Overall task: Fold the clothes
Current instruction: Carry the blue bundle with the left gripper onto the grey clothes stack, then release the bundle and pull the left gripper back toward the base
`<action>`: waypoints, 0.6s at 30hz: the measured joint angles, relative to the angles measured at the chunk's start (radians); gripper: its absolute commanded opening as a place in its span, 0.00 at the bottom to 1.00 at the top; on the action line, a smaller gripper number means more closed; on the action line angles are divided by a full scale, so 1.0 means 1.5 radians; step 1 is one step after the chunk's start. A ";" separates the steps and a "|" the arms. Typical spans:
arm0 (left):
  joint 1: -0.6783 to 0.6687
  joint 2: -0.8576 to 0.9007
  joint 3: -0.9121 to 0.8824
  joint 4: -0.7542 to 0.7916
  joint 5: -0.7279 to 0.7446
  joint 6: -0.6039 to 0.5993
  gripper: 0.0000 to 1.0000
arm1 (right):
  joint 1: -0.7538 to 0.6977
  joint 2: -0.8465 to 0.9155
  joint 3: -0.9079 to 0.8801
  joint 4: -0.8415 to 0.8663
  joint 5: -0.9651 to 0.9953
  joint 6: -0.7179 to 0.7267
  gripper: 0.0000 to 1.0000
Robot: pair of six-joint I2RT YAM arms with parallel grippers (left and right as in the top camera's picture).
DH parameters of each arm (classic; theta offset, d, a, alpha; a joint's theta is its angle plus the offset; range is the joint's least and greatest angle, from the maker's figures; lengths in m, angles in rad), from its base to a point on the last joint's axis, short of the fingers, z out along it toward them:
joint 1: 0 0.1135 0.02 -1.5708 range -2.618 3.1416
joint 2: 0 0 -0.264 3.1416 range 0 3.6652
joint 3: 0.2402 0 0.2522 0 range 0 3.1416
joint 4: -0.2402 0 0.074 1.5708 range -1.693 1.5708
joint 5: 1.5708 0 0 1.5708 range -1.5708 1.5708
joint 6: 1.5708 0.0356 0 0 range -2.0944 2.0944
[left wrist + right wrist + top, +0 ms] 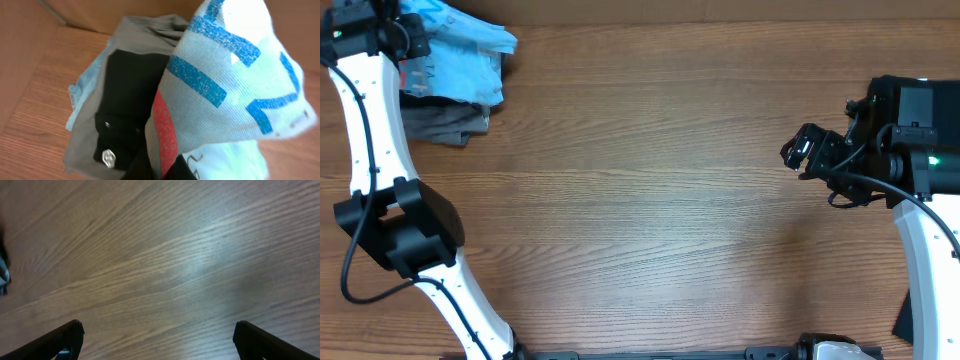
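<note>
The light blue T-shirt [460, 45] lies on top of a heap at the far left corner of the worktop [650, 200]. In the left wrist view it rises in a bunch, showing blue lettering and a red-orange mark. The left pincer [165, 170] is clenched on a pinch of its cloth, as far as the dark fingertips at the bottom edge show. Under it lie a grey garment [445, 125] and a black garment [125, 85] with a metal stud [107, 157]. The step in hand looks like laying the shirt down on the heap. It is best let go there, so the garments below do not drag along. The right pincer [157, 335] hangs released over bare wood, well apart, ready to take the opposite edge and spread the shirt flat.
</note>
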 measured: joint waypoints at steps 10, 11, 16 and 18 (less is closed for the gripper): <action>0.059 0.104 0.000 0.147 -0.027 -0.056 0.57 | 0.000 0.000 0.000 -0.041 0.001 0.000 1.00; 0.064 0.108 0.000 0.150 -0.036 -0.062 0.72 | 0.000 0.000 -0.001 -0.046 0.001 0.000 1.00; 0.084 0.112 0.001 0.150 -0.074 -0.081 1.00 | 0.000 0.000 -0.001 -0.052 0.001 0.000 1.00; 0.089 0.112 0.001 0.140 -0.081 -0.085 1.00 | 0.000 0.000 -0.001 -0.052 0.001 0.000 1.00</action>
